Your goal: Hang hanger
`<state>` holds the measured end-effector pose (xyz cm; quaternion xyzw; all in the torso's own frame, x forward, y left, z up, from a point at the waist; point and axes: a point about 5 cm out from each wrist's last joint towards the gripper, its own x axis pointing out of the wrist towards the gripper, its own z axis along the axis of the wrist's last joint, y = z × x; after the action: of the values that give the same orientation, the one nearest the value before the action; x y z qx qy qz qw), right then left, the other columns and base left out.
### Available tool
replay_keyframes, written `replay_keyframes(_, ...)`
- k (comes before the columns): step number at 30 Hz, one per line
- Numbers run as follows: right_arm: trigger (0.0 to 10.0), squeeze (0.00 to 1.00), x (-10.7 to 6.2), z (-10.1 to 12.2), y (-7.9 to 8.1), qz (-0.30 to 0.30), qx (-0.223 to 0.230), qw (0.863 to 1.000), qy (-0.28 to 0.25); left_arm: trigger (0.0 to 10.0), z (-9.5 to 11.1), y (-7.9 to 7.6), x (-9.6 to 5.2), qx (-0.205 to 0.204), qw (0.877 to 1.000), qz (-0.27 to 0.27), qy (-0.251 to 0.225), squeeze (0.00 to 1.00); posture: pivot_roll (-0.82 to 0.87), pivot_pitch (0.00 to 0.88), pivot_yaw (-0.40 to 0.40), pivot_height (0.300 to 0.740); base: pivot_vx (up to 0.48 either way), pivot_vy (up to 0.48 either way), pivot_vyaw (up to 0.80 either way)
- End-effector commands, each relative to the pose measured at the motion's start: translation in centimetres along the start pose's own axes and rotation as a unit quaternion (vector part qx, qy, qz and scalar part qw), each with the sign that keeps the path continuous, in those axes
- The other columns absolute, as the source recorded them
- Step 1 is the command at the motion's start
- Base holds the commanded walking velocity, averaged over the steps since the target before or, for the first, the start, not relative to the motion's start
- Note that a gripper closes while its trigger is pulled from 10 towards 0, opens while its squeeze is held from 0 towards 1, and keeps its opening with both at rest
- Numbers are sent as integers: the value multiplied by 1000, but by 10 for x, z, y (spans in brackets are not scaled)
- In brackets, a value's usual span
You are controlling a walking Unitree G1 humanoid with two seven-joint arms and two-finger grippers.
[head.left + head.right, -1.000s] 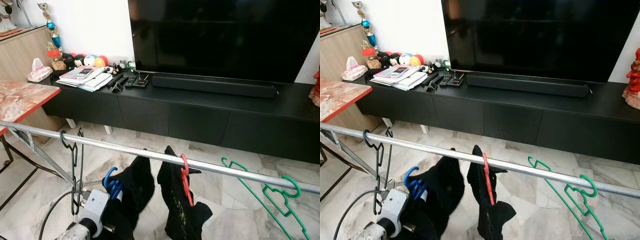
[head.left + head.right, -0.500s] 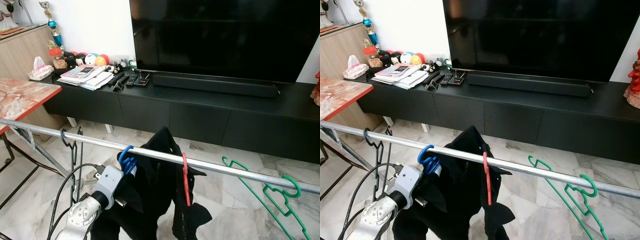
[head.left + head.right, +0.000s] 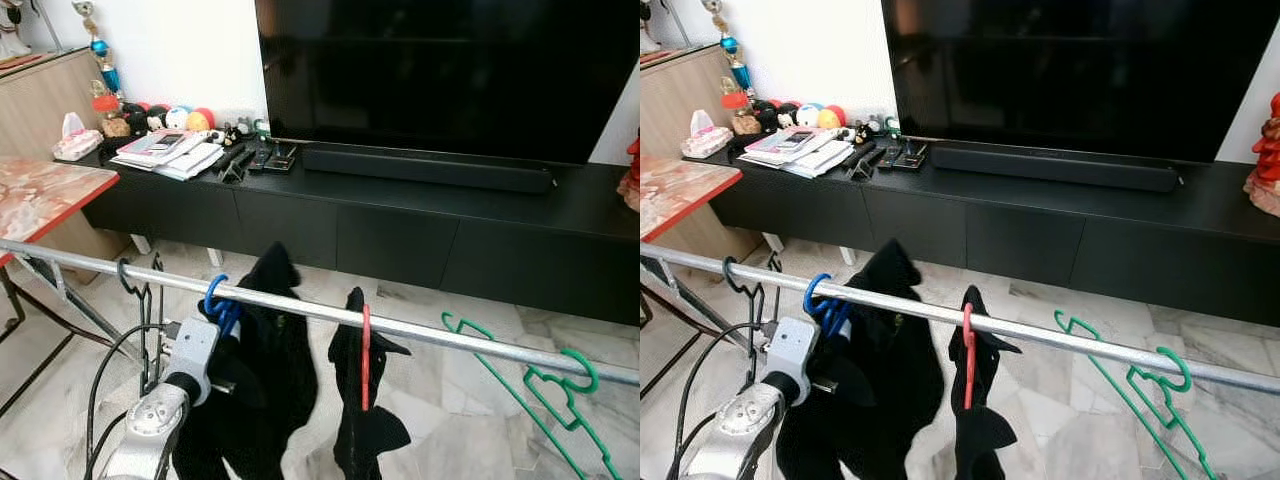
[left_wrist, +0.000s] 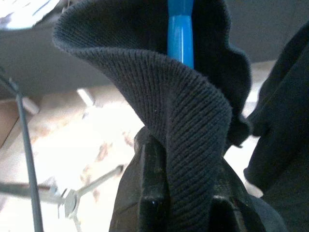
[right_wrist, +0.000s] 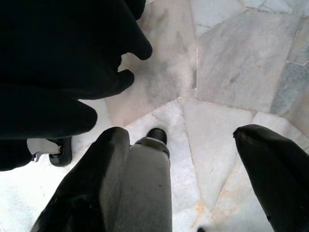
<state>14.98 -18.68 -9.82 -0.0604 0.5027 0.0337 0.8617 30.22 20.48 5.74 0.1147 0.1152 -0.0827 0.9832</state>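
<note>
The left arm [image 3: 150,435] is a silver metal cylinder ending in a white wrist housing [image 3: 193,347]. Black cables [image 3: 112,367] loop alongside it. The right gripper [image 5: 193,193] has glossy black fingers [image 5: 91,188].

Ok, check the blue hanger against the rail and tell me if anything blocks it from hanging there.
Nothing visible blocks it. The blue hanger, carrying a black garment, already has its hook over the metal rail, between the black hangers and the red hanger. The left hand holds it through the fabric.

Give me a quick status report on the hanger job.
Left claw shut on blue hanger, hook over the rail. Right claw open, idle above floor. Red hanger close alongside, not blocking.
</note>
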Motion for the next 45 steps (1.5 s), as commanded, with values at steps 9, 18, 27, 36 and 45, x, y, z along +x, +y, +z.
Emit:
replay_keyframes(9,10000,0,-1,-4,2,2,2,1000,4,10000,-10,-2,1,13,999,2,43,0,0,24,48,740,0,0,0)
replay_keyframes(18,10000,0,0,-2,8,5,1,1000,5,10000,-7,-8,3,-1,999,0,36,0,2,32,45,740,0,0,0)
replay_keyframes(27,10000,0,2,3,11,5,2,1000,2,10000,-4,-5,10,25,998,1,52,0,-4,33,52,740,0,0,0)
replay_keyframes(36,10000,0,1,0,8,4,3,1000,6,10000,-1,-1,3,11,999,26,14,1000,2,34,51,740,0,0,0)
replay_keyframes(45,10000,0,-1,-5,-3,-2,3,1000,10,10000,7,2,-13,-20,998,39,-46,1000,0,31,49,740,0,0,0)
